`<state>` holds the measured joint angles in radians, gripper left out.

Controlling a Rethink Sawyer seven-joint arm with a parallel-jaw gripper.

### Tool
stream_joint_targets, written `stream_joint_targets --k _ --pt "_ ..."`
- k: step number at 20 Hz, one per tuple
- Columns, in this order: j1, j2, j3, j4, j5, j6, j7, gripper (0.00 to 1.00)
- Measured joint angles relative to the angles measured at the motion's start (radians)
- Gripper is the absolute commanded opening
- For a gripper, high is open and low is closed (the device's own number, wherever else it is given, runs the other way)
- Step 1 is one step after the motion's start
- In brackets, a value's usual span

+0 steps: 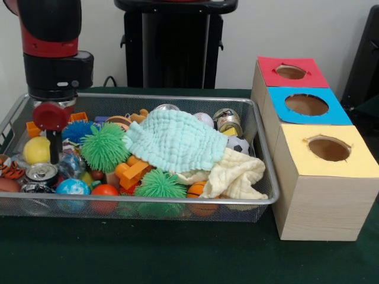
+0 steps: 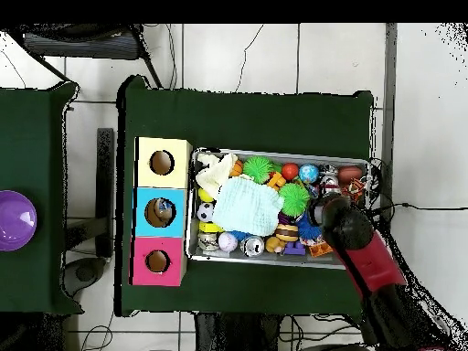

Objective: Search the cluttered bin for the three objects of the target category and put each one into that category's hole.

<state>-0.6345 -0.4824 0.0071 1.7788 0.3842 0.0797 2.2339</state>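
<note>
My arm [image 1: 50,44] is hanging upright over the bin's [image 1: 177,203] left end, opposite the wooden box [image 1: 314,177] with three holes. My gripper [image 1: 54,155] is reaching down among balls beside a yellow ball [image 1: 37,149]; I cannot tell its opening.
</note>
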Motion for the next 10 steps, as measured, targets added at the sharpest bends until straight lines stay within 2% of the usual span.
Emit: stream_joint_targets --k 10 --pt "0.160 0.028 -0.178 -0.074 -0.029 0.074 0.000 0.00"
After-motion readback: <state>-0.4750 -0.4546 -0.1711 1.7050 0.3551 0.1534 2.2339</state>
